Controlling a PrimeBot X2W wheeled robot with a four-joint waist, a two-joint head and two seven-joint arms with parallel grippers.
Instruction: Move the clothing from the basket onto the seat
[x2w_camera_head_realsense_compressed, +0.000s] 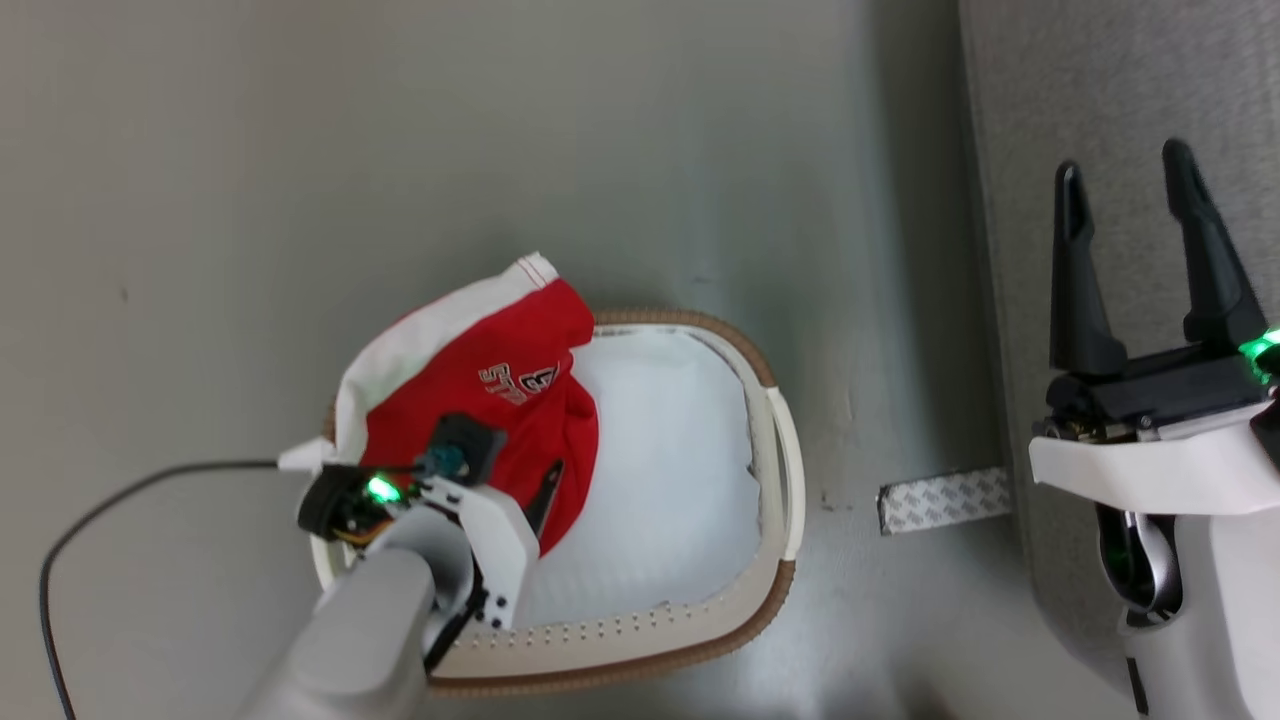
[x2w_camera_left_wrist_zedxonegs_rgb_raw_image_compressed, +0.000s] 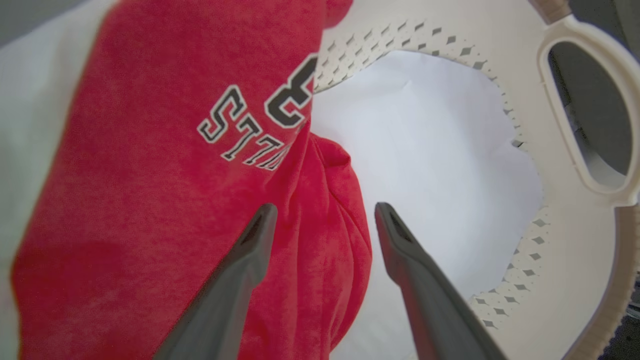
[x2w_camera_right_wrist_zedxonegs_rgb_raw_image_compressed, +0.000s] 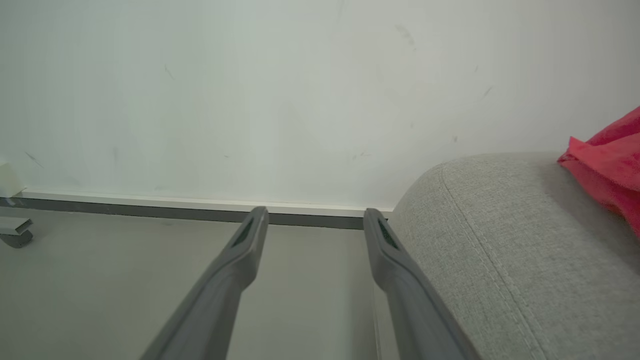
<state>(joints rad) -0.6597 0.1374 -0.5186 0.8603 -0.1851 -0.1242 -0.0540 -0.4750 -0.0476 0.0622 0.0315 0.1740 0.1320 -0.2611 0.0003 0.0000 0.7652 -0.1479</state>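
A red garment (x2w_camera_head_realsense_compressed: 520, 390) with a broad white band and black white-edged print lies over the far left rim of the round white basket (x2w_camera_head_realsense_compressed: 770, 420). My left gripper (x2w_camera_left_wrist_zedxonegs_rgb_raw_image_compressed: 325, 212) is above the basket and open, with this red garment (x2w_camera_left_wrist_zedxonegs_rgb_raw_image_compressed: 150, 200) below its fingers. My right gripper (x2w_camera_head_realsense_compressed: 1125, 165) stands open and empty over the edge of the light grey seat (x2w_camera_head_realsense_compressed: 1100, 80). In the right wrist view, that gripper (x2w_camera_right_wrist_zedxonegs_rgb_raw_image_compressed: 316, 215) points at the wall, the seat (x2w_camera_right_wrist_zedxonegs_rgb_raw_image_compressed: 500, 240) is beside it, and a second red garment (x2w_camera_right_wrist_zedxonegs_rgb_raw_image_compressed: 610, 165) lies on the seat.
A plain white cloth (x2w_camera_head_realsense_compressed: 670, 460) covers the basket's bottom. The basket stands on grey floor. A strip of patterned tape (x2w_camera_head_realsense_compressed: 945, 498) lies on the floor between basket and seat. A black cable (x2w_camera_head_realsense_compressed: 100, 520) runs off to the left. A wall with a skirting board (x2w_camera_right_wrist_zedxonegs_rgb_raw_image_compressed: 150, 202) rises behind.
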